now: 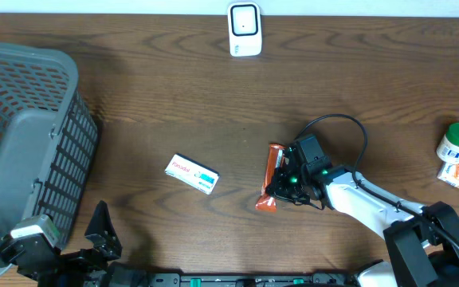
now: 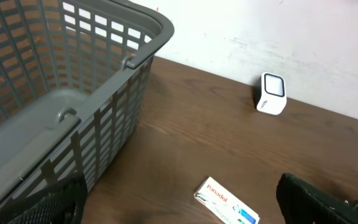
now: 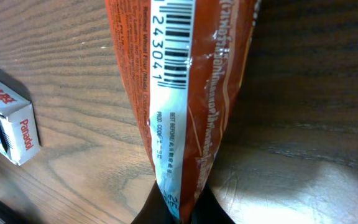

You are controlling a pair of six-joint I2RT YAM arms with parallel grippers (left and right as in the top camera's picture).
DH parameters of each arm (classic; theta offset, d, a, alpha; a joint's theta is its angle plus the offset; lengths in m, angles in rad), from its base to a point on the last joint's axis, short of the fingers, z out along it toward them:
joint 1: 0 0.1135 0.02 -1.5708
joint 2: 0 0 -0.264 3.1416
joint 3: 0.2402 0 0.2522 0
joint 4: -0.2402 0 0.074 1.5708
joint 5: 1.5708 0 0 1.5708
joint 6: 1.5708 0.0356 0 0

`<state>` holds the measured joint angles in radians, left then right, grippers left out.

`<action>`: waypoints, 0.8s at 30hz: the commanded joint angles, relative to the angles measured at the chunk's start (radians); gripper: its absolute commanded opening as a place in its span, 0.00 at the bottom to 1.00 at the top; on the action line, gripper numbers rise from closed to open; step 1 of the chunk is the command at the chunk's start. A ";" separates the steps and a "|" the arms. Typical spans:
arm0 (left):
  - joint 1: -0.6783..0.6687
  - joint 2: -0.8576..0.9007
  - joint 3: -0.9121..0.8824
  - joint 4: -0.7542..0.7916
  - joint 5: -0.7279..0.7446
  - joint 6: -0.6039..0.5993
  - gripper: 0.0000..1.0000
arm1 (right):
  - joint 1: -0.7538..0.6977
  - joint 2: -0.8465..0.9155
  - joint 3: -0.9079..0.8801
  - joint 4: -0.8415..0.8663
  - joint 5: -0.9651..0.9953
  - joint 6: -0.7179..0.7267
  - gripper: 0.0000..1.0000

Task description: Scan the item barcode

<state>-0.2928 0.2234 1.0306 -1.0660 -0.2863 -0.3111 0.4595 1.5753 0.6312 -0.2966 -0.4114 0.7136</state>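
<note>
An orange snack packet [image 1: 273, 158] lies on the wooden table right of centre. My right gripper [image 1: 279, 186] is shut on the packet's near end. In the right wrist view the packet [image 3: 179, 93] runs up out of the pinched black fingers [image 3: 154, 211], and its barcode [image 3: 174, 37] on the white strip faces the camera. The white barcode scanner [image 1: 244, 29] stands at the table's far edge, also in the left wrist view [image 2: 271, 93]. My left gripper [image 2: 179, 211] hangs open over the basket's right edge at the front left, with nothing between its fingers.
A white Panadol box [image 1: 191, 173] lies left of the packet, close to it [image 3: 5, 127] and ahead of the left gripper [image 2: 227, 202]. A grey mesh basket [image 1: 22, 127] fills the left side. A green-capped bottle [image 1: 457, 142] and a small orange pack [image 1: 457, 176] sit far right.
</note>
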 commanded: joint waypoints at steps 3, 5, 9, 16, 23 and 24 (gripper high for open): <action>0.000 0.000 0.000 0.004 0.005 -0.001 0.97 | -0.008 -0.082 -0.015 -0.061 0.080 -0.116 0.01; 0.000 0.000 0.000 0.004 0.005 -0.001 0.97 | -0.008 -0.167 0.027 -0.117 0.080 -0.202 0.01; 0.000 0.000 0.000 0.004 0.005 -0.001 0.98 | -0.006 -0.339 0.164 -0.325 0.081 -0.499 0.02; 0.000 0.000 0.000 0.004 0.005 -0.001 0.97 | 0.002 -0.496 0.242 -0.513 0.052 -0.830 0.01; 0.000 0.000 0.000 0.004 0.005 -0.001 0.97 | 0.010 -0.533 0.242 -0.520 0.036 -0.940 0.01; 0.000 0.000 0.000 0.004 0.005 -0.001 0.97 | 0.010 -0.532 0.242 -0.513 0.036 -0.952 0.01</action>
<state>-0.2928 0.2234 1.0306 -1.0660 -0.2863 -0.3111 0.4622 1.0554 0.8722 -0.8253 -0.3573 -0.1368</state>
